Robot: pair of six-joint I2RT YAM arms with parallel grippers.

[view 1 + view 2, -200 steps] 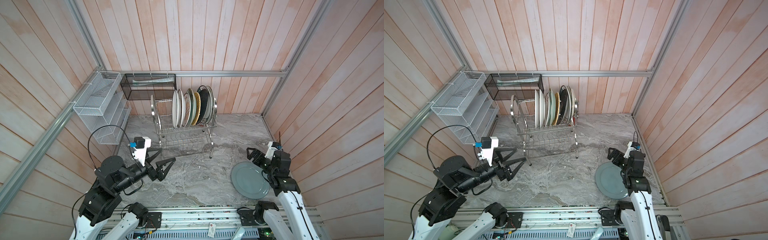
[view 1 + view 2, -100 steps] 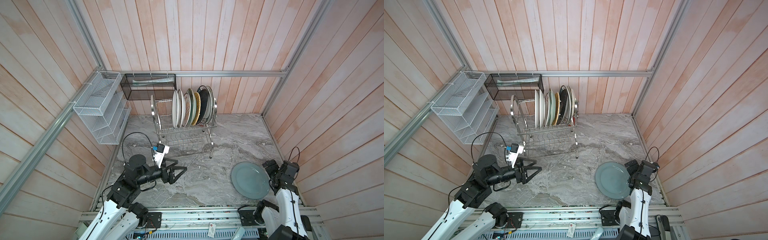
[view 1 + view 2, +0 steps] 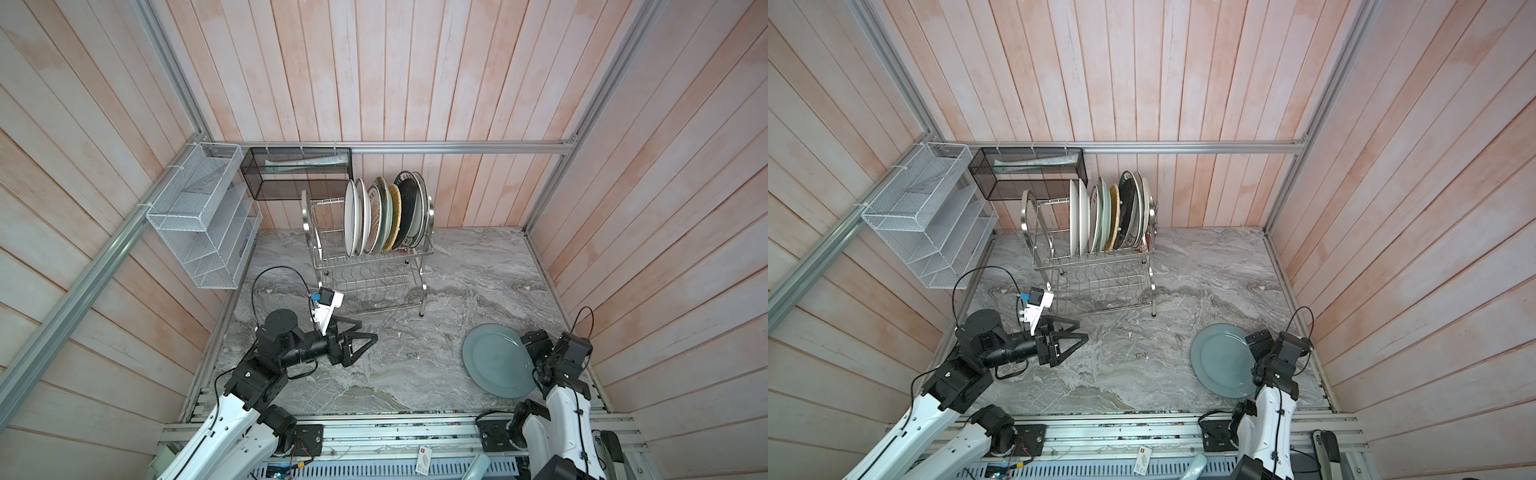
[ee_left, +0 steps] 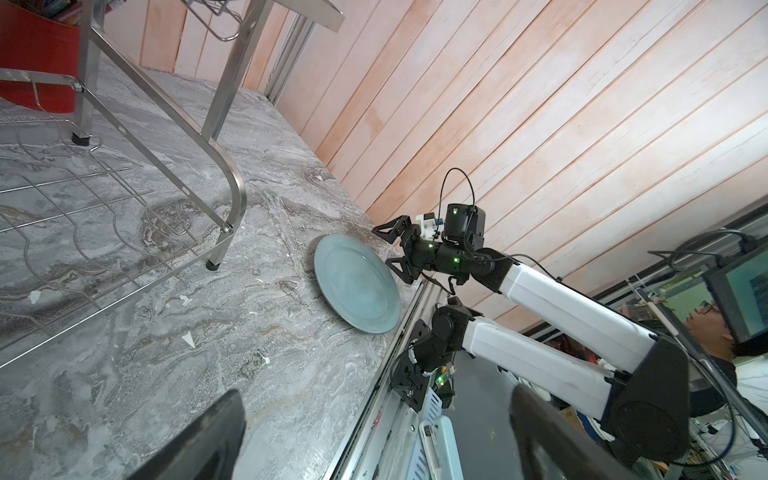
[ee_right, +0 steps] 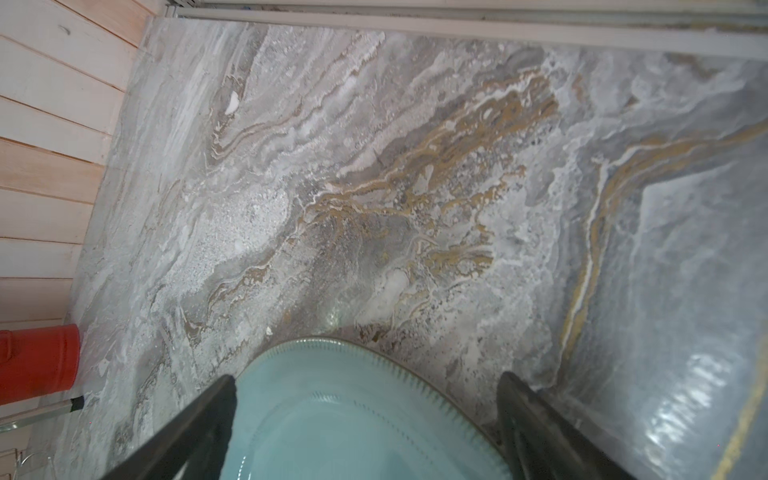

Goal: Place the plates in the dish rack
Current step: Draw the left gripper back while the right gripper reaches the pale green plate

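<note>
Both top views: left pincer and right pincer are held apart, the latter over a round grey-blue glazed plate.

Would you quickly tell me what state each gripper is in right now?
Left gripper: open, holding nothing.
Right gripper: open, at the edge of the grey-blue plate, not closed on it.

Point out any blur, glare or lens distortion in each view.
Right wrist view: the open right gripper and the near plate are soft, too close to the lens; white glare sits on the counter. Left wrist view: the open left gripper is a dark blur, the plate beyond sharp. Both top views: wall planks bow slightly; light even, shadows faint.
</note>
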